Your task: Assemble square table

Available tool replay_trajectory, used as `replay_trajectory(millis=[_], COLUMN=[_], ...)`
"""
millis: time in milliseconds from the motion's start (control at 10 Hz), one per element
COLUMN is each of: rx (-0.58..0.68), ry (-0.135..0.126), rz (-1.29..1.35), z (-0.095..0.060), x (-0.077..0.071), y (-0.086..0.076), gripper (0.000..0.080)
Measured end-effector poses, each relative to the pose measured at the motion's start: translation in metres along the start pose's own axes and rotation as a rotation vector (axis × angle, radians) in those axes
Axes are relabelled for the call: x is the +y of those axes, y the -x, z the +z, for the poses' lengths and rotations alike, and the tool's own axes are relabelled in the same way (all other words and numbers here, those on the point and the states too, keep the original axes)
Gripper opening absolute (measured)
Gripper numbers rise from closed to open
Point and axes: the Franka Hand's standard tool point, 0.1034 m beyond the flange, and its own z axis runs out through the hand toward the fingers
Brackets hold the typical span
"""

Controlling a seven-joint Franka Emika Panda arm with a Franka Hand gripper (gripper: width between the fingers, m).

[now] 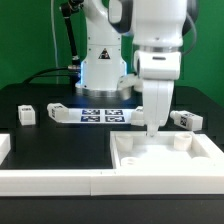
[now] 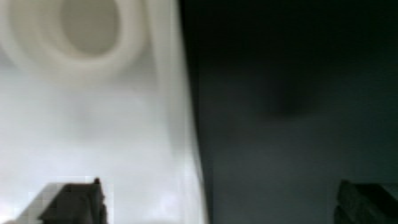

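Note:
The square table top is a white tray with a raised rim, lying on the black table at the exterior view's right. My gripper points straight down at the top's far rim. In the wrist view the gripper is open; one finger is over the white top and the other over the black table. A round socket shows in the top. White tagged legs lie at the exterior view's left, beside it, and at the right.
The marker board lies flat in front of the robot base. Long white border rails run along the table's front edge and around the left corner.

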Motion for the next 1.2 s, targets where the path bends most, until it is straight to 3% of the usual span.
replay_trajectory(millis=[200,400,800,900,1100,1200], rx=[-0.012,-0.006,0.003,0.004,0.002,0.003], ry=[-0.017,-0.011,-0.022,-0.048,-0.060,-0.058], rz=[0.212,0.408,0.624,0.809,0.985,0.969], z=[-0.010,-0.012,-0.011,-0.006,-0.007,-0.007], x=[-0.016,-0.028,-0.031,-0.041,-0.062,-0.067], y=[-0.023,-0.053,-0.059,-0.069,-0.102,-0.109], gripper=[0.0649,0.0649,0.0649,0.0649,0.0649,0.0649])
